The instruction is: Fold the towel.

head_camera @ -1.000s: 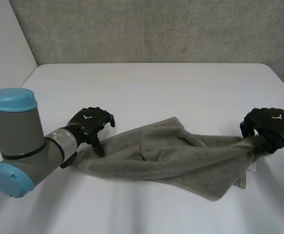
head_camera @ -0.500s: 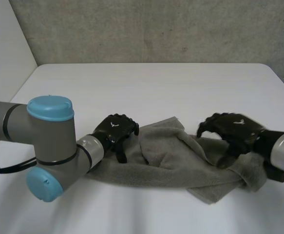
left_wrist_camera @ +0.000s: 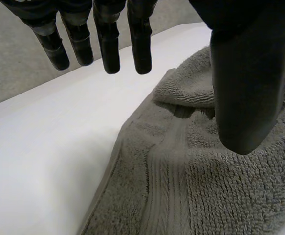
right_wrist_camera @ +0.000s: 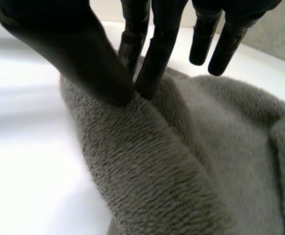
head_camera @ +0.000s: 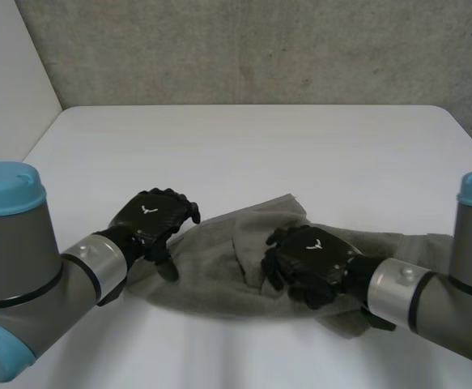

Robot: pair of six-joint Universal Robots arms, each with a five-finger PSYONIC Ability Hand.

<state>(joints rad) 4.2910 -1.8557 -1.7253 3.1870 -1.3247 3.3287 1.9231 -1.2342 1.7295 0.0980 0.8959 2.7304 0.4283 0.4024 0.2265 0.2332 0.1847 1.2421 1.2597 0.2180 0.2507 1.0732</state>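
The grey terry towel lies bunched in soft folds on the smooth white bench. The right hand pinches a thick fold near its middle. The left hand is spread over its ribbed edge.

You see the table from the head view, set high behind and between the arms and facing the grey wall. Each wrist view looks along its own palm, very near the towel. All three share the towel; the head view also takes in the left hand and right hand.
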